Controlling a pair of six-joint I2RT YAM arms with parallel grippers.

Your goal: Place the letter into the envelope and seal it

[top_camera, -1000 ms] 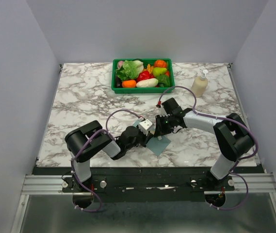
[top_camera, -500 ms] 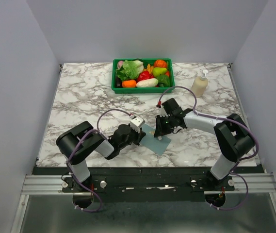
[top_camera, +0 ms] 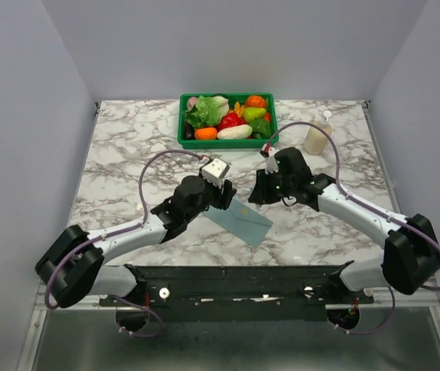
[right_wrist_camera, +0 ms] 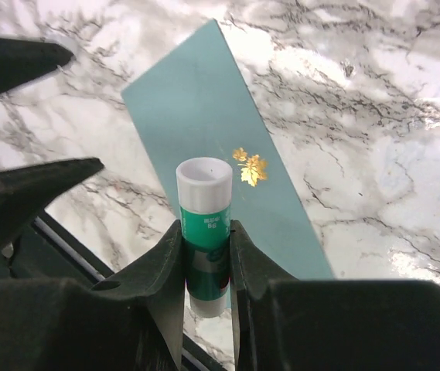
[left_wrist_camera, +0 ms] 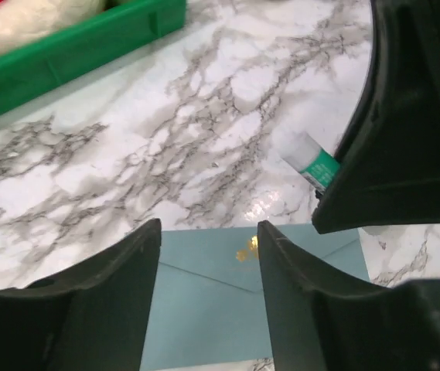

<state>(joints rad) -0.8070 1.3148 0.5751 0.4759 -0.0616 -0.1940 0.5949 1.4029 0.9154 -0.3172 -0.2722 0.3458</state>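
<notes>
The teal envelope lies flat on the marble table, flap folded down with its gold leaf mark facing up. My left gripper hovers open well above the envelope, with nothing between its fingers. My right gripper is shut on a green and white glue stick, held upright above the envelope near the gold mark. The glue stick also shows in the left wrist view. The letter is out of view.
A green basket full of toy vegetables stands at the back centre; its rim shows in the left wrist view. A soap dispenser bottle stands at the back right. The table's near edge runs just below the envelope.
My left gripper has opened, let go of the envelope and risen well above it. The right gripper has lifted off the envelope with the glue stick. The envelope now lies flat and uncovered.
</notes>
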